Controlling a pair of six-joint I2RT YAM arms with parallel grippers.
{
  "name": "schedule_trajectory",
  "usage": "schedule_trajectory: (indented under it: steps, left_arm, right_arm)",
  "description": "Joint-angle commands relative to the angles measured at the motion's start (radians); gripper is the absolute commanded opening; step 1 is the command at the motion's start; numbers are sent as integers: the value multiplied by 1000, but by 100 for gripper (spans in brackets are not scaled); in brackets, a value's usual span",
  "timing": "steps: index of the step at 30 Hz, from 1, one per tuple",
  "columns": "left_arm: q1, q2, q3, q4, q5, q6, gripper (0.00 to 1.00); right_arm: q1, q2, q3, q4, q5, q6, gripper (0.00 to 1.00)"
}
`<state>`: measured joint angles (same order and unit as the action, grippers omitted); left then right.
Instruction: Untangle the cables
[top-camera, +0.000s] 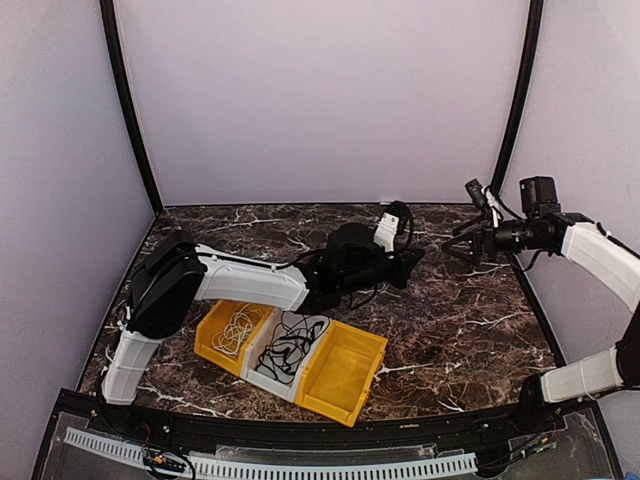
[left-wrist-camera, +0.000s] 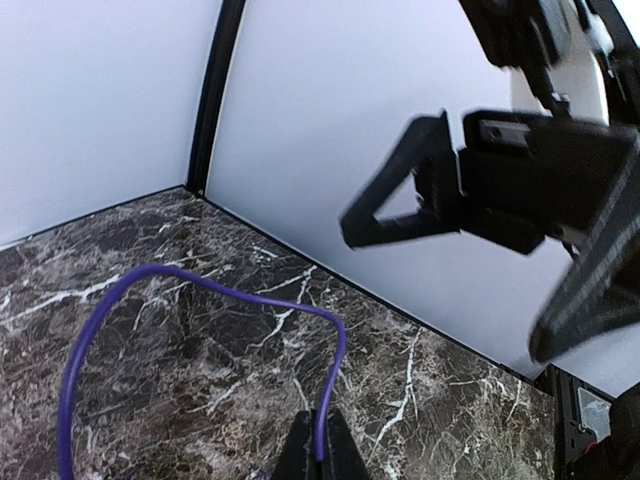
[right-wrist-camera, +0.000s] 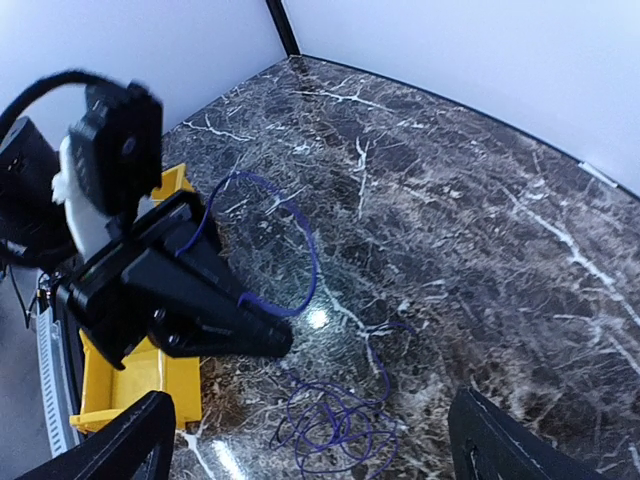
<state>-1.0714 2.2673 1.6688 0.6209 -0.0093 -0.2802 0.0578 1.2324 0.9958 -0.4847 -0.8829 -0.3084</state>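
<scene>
White cables (top-camera: 236, 330) and black cables (top-camera: 288, 345) are lying binned; left fingers (left-wrist-camera: 298, 458) are clenching the tangled purple cable (left-wrist-camera: 200, 285); right fingers (right-wrist-camera: 120, 445) are gaping, released.

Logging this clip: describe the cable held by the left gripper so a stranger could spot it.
On the dark marble table, past the row of three bins, the left gripper pinches a thin cable that arcs upward in a loop. It alone is purple; the bins hold white cables and black cables.

Dark marble table (top-camera: 450, 330), white veins. Pale walls (top-camera: 320, 100) on three sides. Black posts (top-camera: 128, 110) at back corners. Glare (right-wrist-camera: 318, 318) on marble.
</scene>
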Motion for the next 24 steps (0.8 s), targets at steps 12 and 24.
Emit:
schedule_trajectory:
  steps: [12,24]
  left_arm:
    - [66,-102,-68,119,8,-261,0]
    - [69,-107,-73,111,22,-261,0]
  right_arm:
    - [123,296,-115,286,97,-59,66]
    - [188,555,33,312,104,49,48]
